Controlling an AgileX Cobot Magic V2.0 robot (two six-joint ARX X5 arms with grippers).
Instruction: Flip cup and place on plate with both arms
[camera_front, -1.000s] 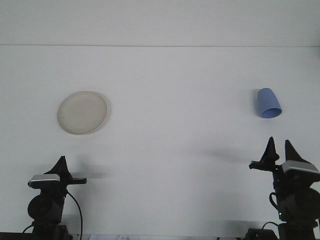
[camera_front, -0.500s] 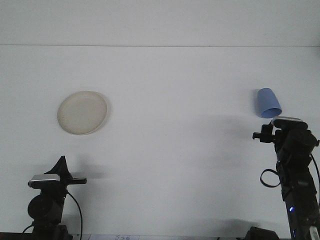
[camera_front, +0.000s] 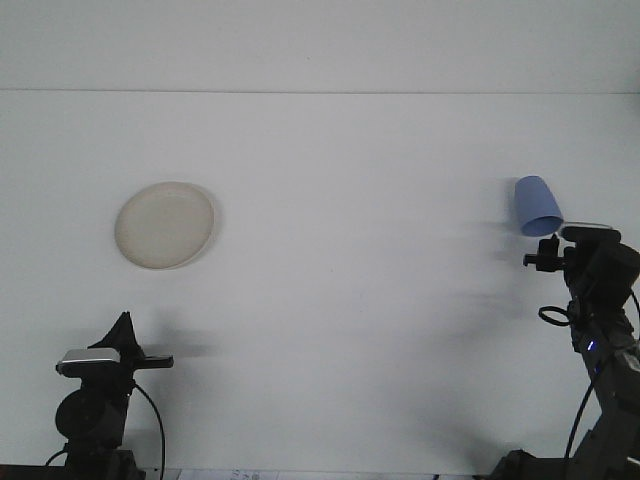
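Note:
A light blue cup (camera_front: 537, 205) lies tipped on the white table at the far right, its open mouth toward me. A cream plate (camera_front: 164, 224) rests flat at the left. My right gripper (camera_front: 570, 243) is just below and to the right of the cup's mouth, seen from behind, so its wrist body hides the tip. My left gripper (camera_front: 125, 330) sits low at the front left, below the plate and well apart from it. It shows as a single closed point holding nothing.
The white table (camera_front: 350, 300) runs back to a far edge near the top of the view. A black cable (camera_front: 155, 415) loops beside the left arm's base.
My right arm has come down from the front right corner and moved forward to the cup's near side. The cup, the plate and the left arm have stayed where they were.

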